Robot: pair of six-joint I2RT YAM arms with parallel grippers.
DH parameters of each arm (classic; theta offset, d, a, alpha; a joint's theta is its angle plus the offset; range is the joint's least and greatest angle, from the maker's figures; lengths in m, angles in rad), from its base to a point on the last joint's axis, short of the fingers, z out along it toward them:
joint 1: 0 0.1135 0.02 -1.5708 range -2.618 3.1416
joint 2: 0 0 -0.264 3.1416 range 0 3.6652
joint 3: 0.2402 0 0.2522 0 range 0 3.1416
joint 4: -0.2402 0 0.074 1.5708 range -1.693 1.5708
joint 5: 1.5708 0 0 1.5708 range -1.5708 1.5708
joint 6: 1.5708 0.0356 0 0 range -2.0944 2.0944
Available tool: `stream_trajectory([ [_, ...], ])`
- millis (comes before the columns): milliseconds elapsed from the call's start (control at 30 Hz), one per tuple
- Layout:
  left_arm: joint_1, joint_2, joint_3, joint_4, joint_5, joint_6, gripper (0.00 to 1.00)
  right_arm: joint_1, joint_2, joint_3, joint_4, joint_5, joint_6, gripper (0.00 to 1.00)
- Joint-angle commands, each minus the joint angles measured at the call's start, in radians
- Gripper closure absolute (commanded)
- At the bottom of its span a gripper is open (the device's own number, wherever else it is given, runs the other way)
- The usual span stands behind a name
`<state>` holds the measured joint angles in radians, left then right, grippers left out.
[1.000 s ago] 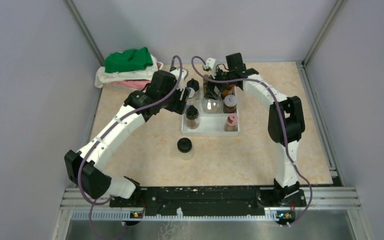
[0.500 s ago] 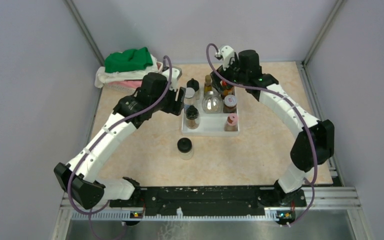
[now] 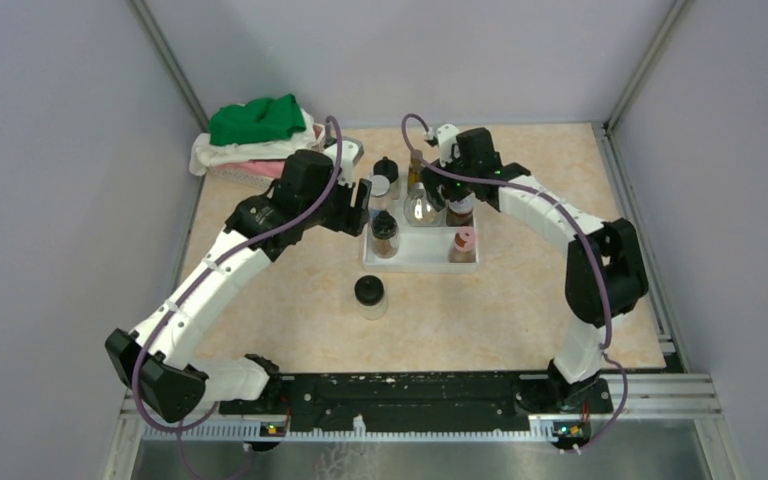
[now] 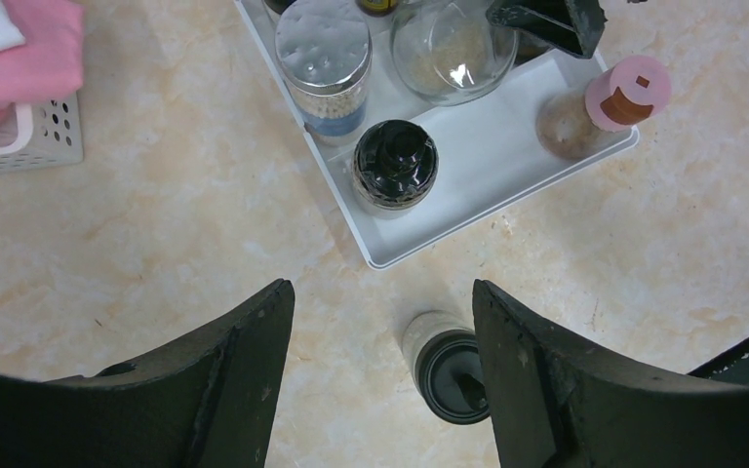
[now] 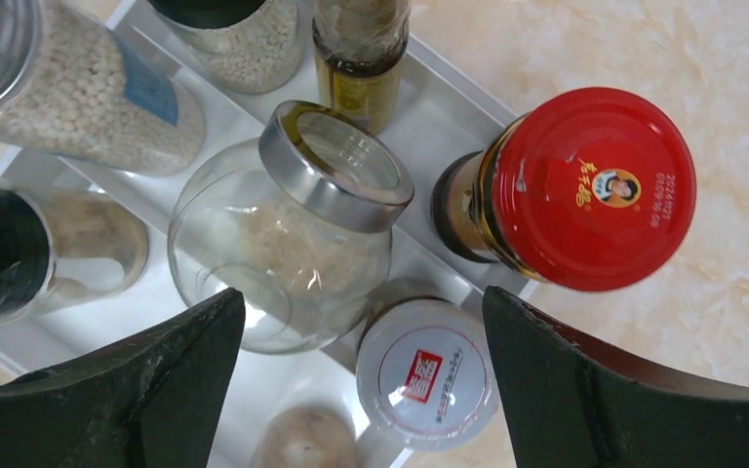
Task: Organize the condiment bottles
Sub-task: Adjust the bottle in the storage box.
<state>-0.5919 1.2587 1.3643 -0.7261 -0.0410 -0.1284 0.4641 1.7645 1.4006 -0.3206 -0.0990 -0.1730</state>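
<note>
Right wrist: round jar [image 5: 283, 239] of pale grains, perhaps rice

Work enclosure, seen from above. A beige marbled tabletop [image 3: 290, 290] is bounded by 3 plain pale grey walls: left wall [image 3: 60, 200], rear wall [image 3: 410, 50] and right wall [image 3: 740, 200]. 2 aluminium struts, the left strut [image 3: 165, 60] and the right strut [image 3: 645, 60], run along the rear corners. A ribbed metal rail [image 3: 660, 390] crosses the near edge. In the far left corner a white perforated basket [image 4: 19, 146] holds a green cloth [image 3: 258, 118], a white cloth [image 3: 222, 152] and a pink cloth [image 4: 39, 58]. Lighting is even; shadows are soft.
</note>
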Motion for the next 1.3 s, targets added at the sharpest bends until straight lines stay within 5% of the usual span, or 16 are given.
stream_trajectory([
  [0,-0.005,-0.034,0.016,0.018,0.006,-0.005,0.26,0.005,0.061,0.101,0.024,0.030,0.024,0.10],
  [900,-0.005,-0.036,0.009,0.019,0.010,-0.007,0.26,0.065,0.204,0.221,-0.052,0.002,0.015,0.17],
  [1100,-0.005,-0.036,0.008,0.022,0.012,-0.007,0.26,0.066,0.212,0.239,-0.063,-0.003,0.021,0.40],
  [1267,-0.005,-0.043,0.007,0.021,0.010,-0.004,0.26,0.065,0.236,0.315,-0.145,-0.020,0.017,0.49],
])
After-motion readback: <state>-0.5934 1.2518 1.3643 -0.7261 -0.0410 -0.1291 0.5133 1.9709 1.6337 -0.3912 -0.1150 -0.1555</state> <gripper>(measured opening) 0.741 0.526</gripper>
